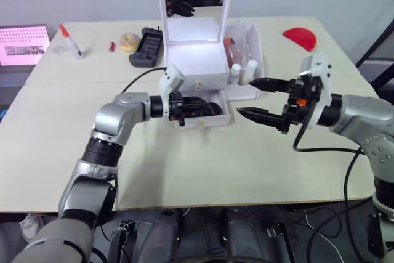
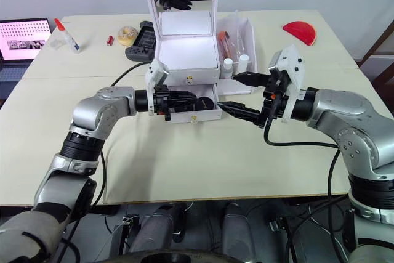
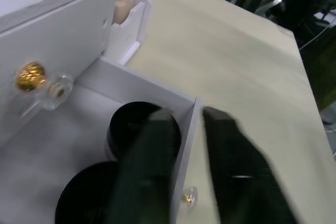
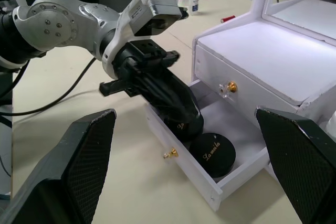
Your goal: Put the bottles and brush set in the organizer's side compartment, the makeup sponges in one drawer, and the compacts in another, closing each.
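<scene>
The white organizer [image 1: 191, 56] stands mid-table with its mirror upright. Its lower drawer [image 4: 184, 163] is pulled out and holds two black compacts [image 4: 212, 153] [image 3: 86, 198]. My left gripper [image 3: 190, 114] hovers over that drawer at the compacts, its fingers slightly apart. The upper drawer, with its gold knob [image 1: 197, 82], is shut. Bottles [image 1: 251, 66] stand in the side compartment [image 1: 258, 41]; I cannot make out the brush set there. My right gripper [image 1: 251, 98] hovers open just right of the drawer, holding nothing. The makeup sponges are out of view.
Behind the organizer on the left lie a black gadget [image 1: 146, 47], a yellowish roll [image 1: 128, 41], a small red item [image 1: 112, 46] and a glue bottle [image 1: 71, 41]. A red half-disc [image 1: 300, 38] sits at the back right. A lit screen [image 1: 23, 44] is beyond the table's left edge.
</scene>
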Available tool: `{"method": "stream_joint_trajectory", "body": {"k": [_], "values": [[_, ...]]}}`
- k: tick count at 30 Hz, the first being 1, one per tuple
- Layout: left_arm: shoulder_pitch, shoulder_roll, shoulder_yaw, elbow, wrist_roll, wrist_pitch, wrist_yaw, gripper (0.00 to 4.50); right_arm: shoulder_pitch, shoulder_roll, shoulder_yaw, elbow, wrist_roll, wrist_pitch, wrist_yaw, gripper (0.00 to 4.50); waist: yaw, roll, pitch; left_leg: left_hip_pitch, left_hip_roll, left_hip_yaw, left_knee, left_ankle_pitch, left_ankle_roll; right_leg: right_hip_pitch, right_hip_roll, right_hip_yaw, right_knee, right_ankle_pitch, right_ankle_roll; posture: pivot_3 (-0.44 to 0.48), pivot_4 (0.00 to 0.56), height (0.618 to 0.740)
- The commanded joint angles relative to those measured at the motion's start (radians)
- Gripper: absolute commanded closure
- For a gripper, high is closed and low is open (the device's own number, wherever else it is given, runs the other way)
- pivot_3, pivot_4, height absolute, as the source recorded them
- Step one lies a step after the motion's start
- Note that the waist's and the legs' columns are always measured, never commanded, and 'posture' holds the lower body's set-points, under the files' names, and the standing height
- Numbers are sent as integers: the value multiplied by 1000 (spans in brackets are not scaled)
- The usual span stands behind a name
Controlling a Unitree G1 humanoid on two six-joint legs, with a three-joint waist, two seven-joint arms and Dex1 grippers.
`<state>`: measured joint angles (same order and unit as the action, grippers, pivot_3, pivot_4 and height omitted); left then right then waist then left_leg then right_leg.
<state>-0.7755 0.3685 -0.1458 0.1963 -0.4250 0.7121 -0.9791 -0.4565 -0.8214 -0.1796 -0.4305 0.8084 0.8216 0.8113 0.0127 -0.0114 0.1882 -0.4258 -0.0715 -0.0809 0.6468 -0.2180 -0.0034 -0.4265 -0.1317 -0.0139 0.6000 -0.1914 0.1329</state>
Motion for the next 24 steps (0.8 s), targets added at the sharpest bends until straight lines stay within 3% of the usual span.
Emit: {"method": "stream_joint_trajectory", "body": {"k": [1,14,24], "values": [[-36,-16,-20,10,30,-40,5,4441,-7,-2,-30,-31,18,-12,-4,0,0,0,0,0,0,0,0,0,0,0,0,0,0,0,0,0,150,737],[-129,-124,-98,263,218,-178,87,4441,-5,7,-25,-42,26,-9,-16,0,2,0,0,0,0,0,0,0,0,0,0,0,0,0,0,0,150,737],[-146,-128,-96,291,261,-187,73,4441,-9,10,-23,-44,31,-6,-22,0,2,0,0,0,0,0,1,0,0,1,0,0,0,0,0,0,150,737]]}}
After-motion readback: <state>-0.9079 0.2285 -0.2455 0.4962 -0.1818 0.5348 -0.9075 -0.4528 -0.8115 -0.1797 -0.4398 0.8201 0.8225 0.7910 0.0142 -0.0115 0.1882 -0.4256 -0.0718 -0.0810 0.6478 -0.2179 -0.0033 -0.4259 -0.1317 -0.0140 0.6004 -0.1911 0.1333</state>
